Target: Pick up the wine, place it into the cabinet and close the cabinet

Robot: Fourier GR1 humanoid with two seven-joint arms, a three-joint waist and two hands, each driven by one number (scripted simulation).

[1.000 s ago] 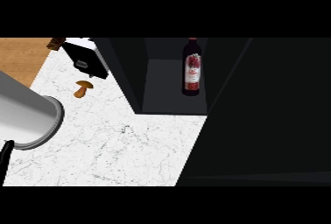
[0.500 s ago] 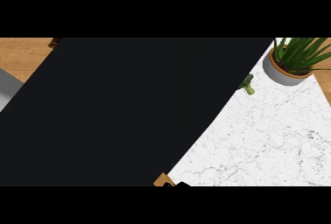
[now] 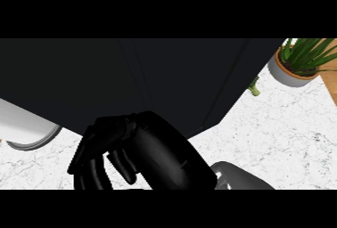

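Note:
The black cabinet [image 3: 132, 80] fills the upper left and middle of the head view; only its dark outer faces show, and I cannot tell whether its door stands ajar. The wine is hidden from view. My right hand [image 3: 154, 156] rises from the lower edge at the centre, just in front of the cabinet's lower corner. Its fingers [image 3: 95, 162] hang relaxed toward the lower left and hold nothing. A white container with a grey rim shows at the left edge.
A potted green plant [image 3: 299, 62] stands at the top right on the white marble counter [image 3: 283, 138]. A small green object [image 3: 253, 87] lies beside the cabinet's right edge. Wooden surface shows at the far right edge.
One second ago the wine stood inside the open cabinet; now only dark cabinet faces show. The cabinet door has swung across the opening and my right hand has come into the picture.

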